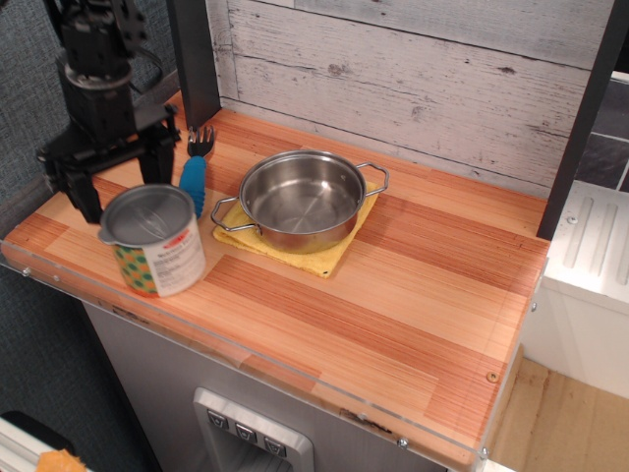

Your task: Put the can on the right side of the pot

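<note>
The can (157,258), with a grey lid and a green-orange label with a white panel, stands at the front left of the wooden counter, left of the pot. My gripper (126,189) comes down from above with its dark fingers open behind the can. The shiny steel pot (300,200) with two wire loop handles stands empty at the middle back, on a yellow cloth (326,258). The counter to the right of the pot (442,246) is bare wood.
A fork with a blue handle (193,179) lies between the can and the pot, partly behind the can. A dark post (195,59) stands at the back left and another (580,128) at the right. A plank wall runs along the back. The counter's front edge (246,359) is close to the can.
</note>
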Controlling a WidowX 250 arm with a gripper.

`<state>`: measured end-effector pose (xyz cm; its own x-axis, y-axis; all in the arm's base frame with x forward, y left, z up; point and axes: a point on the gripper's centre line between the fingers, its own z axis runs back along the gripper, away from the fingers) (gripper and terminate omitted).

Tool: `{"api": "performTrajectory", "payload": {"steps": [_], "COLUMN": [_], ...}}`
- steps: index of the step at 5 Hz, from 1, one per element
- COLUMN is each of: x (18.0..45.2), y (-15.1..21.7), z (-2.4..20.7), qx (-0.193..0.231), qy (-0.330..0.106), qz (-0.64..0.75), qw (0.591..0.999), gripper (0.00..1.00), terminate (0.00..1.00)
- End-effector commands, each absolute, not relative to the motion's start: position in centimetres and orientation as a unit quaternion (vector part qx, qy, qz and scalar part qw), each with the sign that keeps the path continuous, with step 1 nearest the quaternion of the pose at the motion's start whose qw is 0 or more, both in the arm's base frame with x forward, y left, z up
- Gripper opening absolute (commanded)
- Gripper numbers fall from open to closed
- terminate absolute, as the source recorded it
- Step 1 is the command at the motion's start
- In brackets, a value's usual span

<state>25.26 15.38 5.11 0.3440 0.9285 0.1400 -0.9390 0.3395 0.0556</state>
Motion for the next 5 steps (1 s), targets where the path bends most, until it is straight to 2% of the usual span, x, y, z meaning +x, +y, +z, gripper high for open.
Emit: {"api": "performTrajectory", "payload": {"steps": [1, 2, 3, 5], "x": [24.6, 24.4, 24.5, 24.7], "y": [11.4, 10.0, 8.6, 5.4], "z": [7.0, 7.4, 7.5, 7.5], "qx": [0.054, 0.056, 0.037, 0.046], "qy": [-0.069, -0.078, -0.079, -0.095], "qz": [0.546, 0.548, 0.555, 0.551], "qw": [0.833, 0.831, 0.827, 0.828], "gripper": [1.0, 1.0, 1.0, 1.0], "terminate": [0.0, 0.0, 0.0, 0.0]}}
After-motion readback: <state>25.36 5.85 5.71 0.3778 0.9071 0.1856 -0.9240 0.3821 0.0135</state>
